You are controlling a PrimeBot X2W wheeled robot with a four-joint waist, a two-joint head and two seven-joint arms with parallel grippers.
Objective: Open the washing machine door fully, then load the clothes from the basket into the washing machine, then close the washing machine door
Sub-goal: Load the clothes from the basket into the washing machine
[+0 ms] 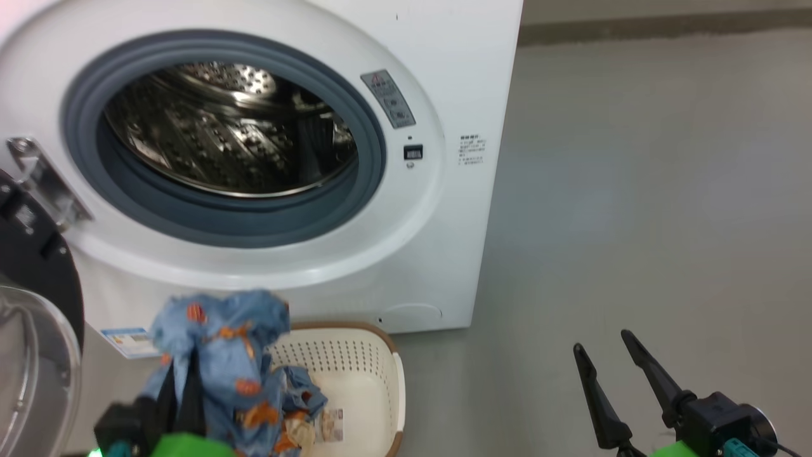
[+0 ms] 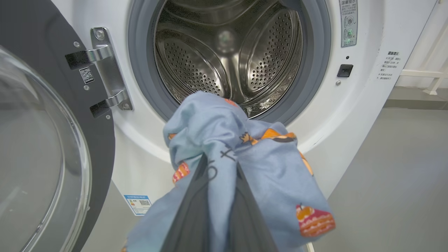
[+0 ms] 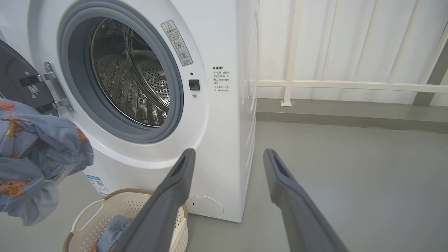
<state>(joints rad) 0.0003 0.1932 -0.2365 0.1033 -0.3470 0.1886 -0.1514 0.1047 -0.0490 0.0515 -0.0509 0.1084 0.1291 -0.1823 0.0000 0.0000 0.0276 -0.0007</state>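
A: Starting with the left gripper [image 2: 220,164]?

B: Pinching a bunched piece of the clothes [image 2: 245,147], with both fingers pressed close on light blue fabric with orange prints. Held up in the air before the washing machine [image 1: 444,76], outside the steel drum [image 1: 228,133].

A: Touching the grey gasket [image 1: 371,152]?

B: Hard to tell. From the left wrist, overlapping the lower edge of the opening. From the head, hanging lower, over the left part of the basket [image 1: 355,355].

A: And the rest of the clothes?

B: Down in the basket as another blue piece, crumpled toward the left side, next to a label sticker [image 1: 330,425] on the bare cream bottom.

A: As for the basket itself?

B: Standing on the grey floor [image 1: 634,190], right at the foot of the washing machine, below the opening and just beside a blue label sticker [image 1: 127,339] on the white front.

A: About the door [image 1: 38,266]?

B: Swung wide open to the left on its metal hinge [image 2: 108,70], with black rim and clear domed glass turned outward.

A: On to the right gripper [image 1: 602,341]?

B: Spread wide, gripping nothing. Low at the right over bare floor, well apart from both basket and fabric. In its own wrist view, aimed past the front right corner of the washing machine, with a white railing [image 3: 294,52] beyond.
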